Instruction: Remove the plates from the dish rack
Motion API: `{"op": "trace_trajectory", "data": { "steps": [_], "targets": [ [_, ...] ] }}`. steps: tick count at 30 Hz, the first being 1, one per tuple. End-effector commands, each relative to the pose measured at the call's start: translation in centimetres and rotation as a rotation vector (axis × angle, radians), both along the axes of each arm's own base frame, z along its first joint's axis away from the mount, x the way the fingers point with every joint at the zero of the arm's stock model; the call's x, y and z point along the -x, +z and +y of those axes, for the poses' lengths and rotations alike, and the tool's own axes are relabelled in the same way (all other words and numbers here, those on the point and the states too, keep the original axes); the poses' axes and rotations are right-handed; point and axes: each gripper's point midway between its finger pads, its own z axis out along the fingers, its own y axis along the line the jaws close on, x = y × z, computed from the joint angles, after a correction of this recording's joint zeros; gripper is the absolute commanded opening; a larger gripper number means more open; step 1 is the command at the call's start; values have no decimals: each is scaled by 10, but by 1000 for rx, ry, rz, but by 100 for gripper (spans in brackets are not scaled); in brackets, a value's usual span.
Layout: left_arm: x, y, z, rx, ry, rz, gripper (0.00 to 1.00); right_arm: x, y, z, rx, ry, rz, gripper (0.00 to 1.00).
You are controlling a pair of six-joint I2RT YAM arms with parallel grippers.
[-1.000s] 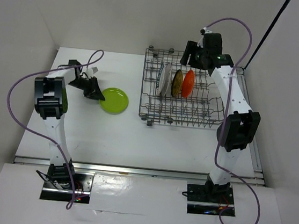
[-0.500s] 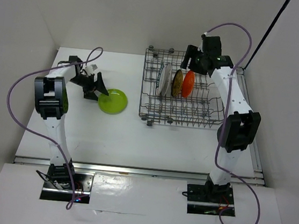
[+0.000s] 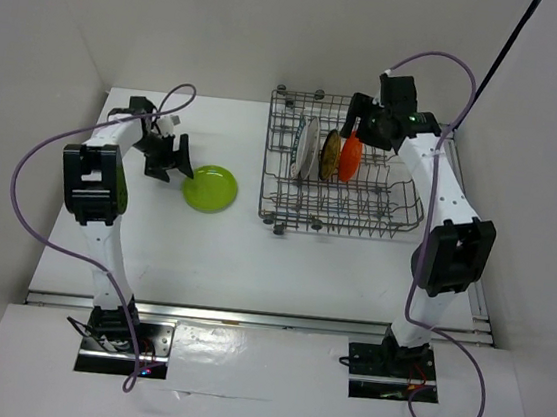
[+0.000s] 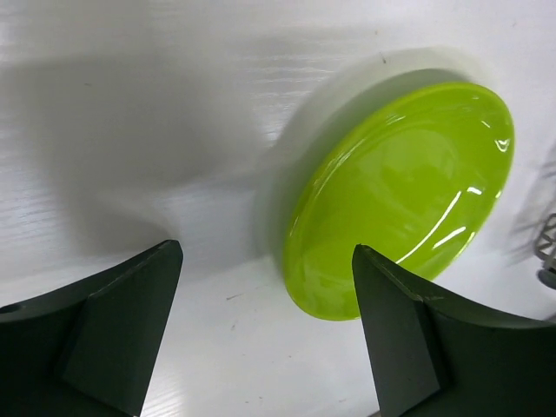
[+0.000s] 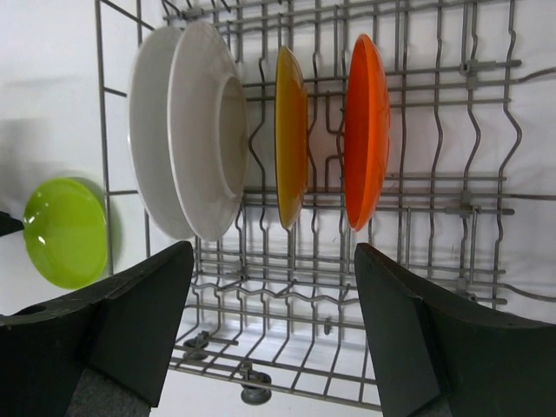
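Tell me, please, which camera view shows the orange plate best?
The right wrist view: the orange plate stands close in the dish rack. The top external view shows it small; the left wrist view misses it.

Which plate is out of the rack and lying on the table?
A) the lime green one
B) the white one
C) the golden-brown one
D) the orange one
A: the lime green plate lies flat on the table, left of the dish rack, with no wires around it.
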Motion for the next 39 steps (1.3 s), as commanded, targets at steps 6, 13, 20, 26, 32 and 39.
{"op": "trace_trajectory", "data": {
  "steps": [6, 13, 20, 26, 32, 39],
  "targets": [
    [-2, 36, -17, -157, -98, -110, 94, -24, -3, -18, 41, -21, -28, 81],
    [-6, 62, -7, -215, -57, -142, 94, -43, -73, -46, 157, -115, 106, 78],
    [-1, 96, -3, -249, -60, -209, 94, -68, -109, -35, 137, -79, 115, 57],
    [5, 116, -1, -322, -95, -260, 94, -73, -91, -34, 166, -80, 62, 10],
    [7, 138, -14, -299, -120, -299, 95, -64, 3, -38, 265, -188, -110, 0],
    [10, 176, -40, -229, -162, -372, 96, -47, 124, -44, 379, -327, -353, 0]
  ]
}}
